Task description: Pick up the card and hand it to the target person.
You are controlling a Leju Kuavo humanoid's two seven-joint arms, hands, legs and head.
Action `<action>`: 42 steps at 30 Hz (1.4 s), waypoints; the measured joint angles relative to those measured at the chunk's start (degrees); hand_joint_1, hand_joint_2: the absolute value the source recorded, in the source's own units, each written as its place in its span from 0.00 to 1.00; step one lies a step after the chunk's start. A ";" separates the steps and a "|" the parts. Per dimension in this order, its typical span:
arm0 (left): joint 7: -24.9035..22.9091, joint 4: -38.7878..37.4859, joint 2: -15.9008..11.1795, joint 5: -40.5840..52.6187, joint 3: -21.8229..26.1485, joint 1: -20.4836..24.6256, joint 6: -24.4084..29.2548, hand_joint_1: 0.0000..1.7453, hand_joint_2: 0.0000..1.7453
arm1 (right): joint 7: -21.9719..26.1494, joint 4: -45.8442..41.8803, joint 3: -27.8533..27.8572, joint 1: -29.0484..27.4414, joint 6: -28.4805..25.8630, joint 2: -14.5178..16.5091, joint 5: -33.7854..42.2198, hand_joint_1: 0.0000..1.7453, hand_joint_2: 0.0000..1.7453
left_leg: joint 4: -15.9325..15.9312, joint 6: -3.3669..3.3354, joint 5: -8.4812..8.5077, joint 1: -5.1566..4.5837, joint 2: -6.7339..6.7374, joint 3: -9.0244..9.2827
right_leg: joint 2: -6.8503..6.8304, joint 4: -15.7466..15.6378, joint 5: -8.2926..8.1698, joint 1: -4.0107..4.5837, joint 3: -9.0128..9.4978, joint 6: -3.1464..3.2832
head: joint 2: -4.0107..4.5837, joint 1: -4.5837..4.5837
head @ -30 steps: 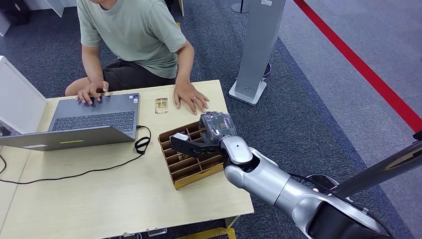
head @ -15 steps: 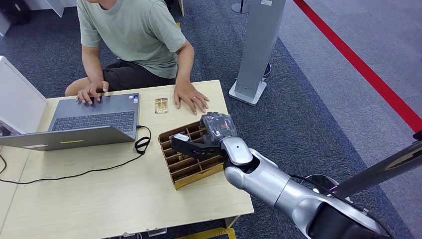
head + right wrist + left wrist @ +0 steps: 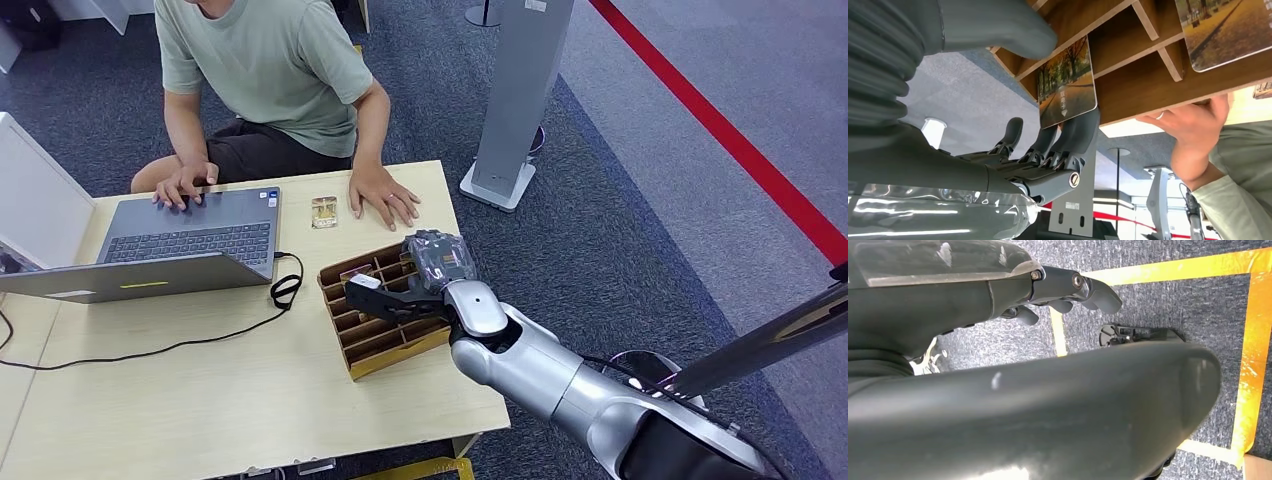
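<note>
Since one second ago, my right hand (image 3: pixel 385 297) has lowered slightly into the wooden slotted box (image 3: pixel 385 352) on the table (image 3: pixel 200 400). Its fingers (image 3: pixel 1075 135) press the card (image 3: pixel 1066 90), still in its slot. Person's hand (image 3: pixel 383 196) rests beyond. My left hand (image 3: pixel 1068 290) is curled, holding nothing.

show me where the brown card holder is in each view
Head view: holder near the table's right edge, under the right hand.
Right wrist view: holder across the upper part, slots open, a card by the fingers.
Left wrist view: not in it.
Shared landmark: the person's hand, just beyond the holder.
</note>
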State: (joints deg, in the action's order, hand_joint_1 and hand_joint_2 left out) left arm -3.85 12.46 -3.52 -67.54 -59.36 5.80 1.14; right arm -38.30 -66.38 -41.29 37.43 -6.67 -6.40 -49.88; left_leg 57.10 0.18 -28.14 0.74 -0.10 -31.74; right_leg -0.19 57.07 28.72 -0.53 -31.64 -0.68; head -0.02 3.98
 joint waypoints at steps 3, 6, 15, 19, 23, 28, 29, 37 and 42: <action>-0.01 0.00 0.00 0.00 0.00 0.00 -0.05 0.00 0.00 | 0.02 0.00 0.02 -0.16 0.00 -0.01 -0.01 0.79 1.00 | 0.00 0.00 0.00 0.00 0.00 0.00 | 0.00 0.00 0.00 0.00 0.00 0.00 | 0.00 0.00; -0.09 0.00 0.00 0.00 0.00 0.00 -0.09 0.00 0.00 | 0.06 0.00 0.06 -0.18 -0.02 -0.03 -0.11 0.88 1.00 | 0.00 0.00 0.00 0.00 0.00 0.00 | 0.00 0.00 0.00 0.00 0.00 0.00 | 0.00 0.00; -0.13 0.00 0.14 0.01 -0.04 0.01 -0.09 0.00 0.00 | 0.17 -0.02 0.11 -0.15 -0.02 -0.05 -0.22 0.93 1.00 | 0.00 0.00 0.00 0.00 0.00 0.03 | 0.00 -0.01 0.00 0.00 0.02 0.00 | 0.00 -0.02; 0.39 0.00 0.19 0.33 -0.28 0.01 -0.14 0.00 0.00 | 0.19 -0.02 0.11 -0.16 0.02 -0.07 -0.33 0.93 1.00 | 0.00 0.00 0.00 0.00 0.00 0.05 | 0.01 0.00 0.00 0.00 0.03 0.00 | 0.01 -0.02; 1.06 0.00 0.20 0.58 -0.53 0.01 0.07 0.00 0.00 | 0.26 -0.03 0.13 -0.16 0.05 -0.06 -0.49 0.93 1.00 | 0.00 0.00 0.00 0.00 0.00 0.05 | 0.00 0.00 0.00 0.00 0.04 0.00 | 0.00 -0.02; 1.31 0.00 0.22 0.26 -0.57 0.01 0.37 0.00 0.00 | 0.84 -0.45 0.09 -0.11 0.10 -0.04 -1.19 0.93 1.00 | 0.00 0.00 0.00 0.00 0.00 0.03 | 0.00 0.00 0.00 0.00 0.03 0.00 | 0.00 -0.02; 1.31 0.00 0.23 0.21 -0.58 0.01 0.37 0.00 0.00 | 1.02 -0.67 0.07 -0.07 0.12 -0.03 -1.28 0.93 1.00 | 0.00 0.00 0.00 0.00 0.00 0.03 | 0.00 0.00 0.00 0.00 0.03 0.00 | 0.00 -0.02; 1.42 0.00 0.24 0.48 -0.79 0.01 0.34 0.00 0.00 | 3.20 -4.53 -0.08 3.19 0.14 0.26 -1.12 0.93 1.00 | 0.00 0.00 0.01 0.00 0.00 0.01 | 0.01 0.02 -0.01 0.00 0.02 0.00 | 0.00 -0.02; 1.72 0.00 0.24 1.32 -1.03 0.02 0.20 0.00 0.00 | 4.53 -6.66 -0.43 8.93 0.04 0.90 -0.97 0.93 1.00 | 0.00 0.01 0.01 0.00 0.00 0.01 | 0.00 0.03 -0.01 0.00 0.02 0.00 | 0.00 -0.02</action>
State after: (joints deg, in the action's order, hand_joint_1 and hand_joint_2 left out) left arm -2.13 12.46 -3.28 -66.22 -60.39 5.82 1.34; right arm -33.78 -73.04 -41.72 46.36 -6.63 -5.50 -50.85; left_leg 57.10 0.18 -28.13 0.74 -0.09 -31.73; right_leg -0.19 57.10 28.71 -0.53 -31.63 -0.68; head -0.02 3.96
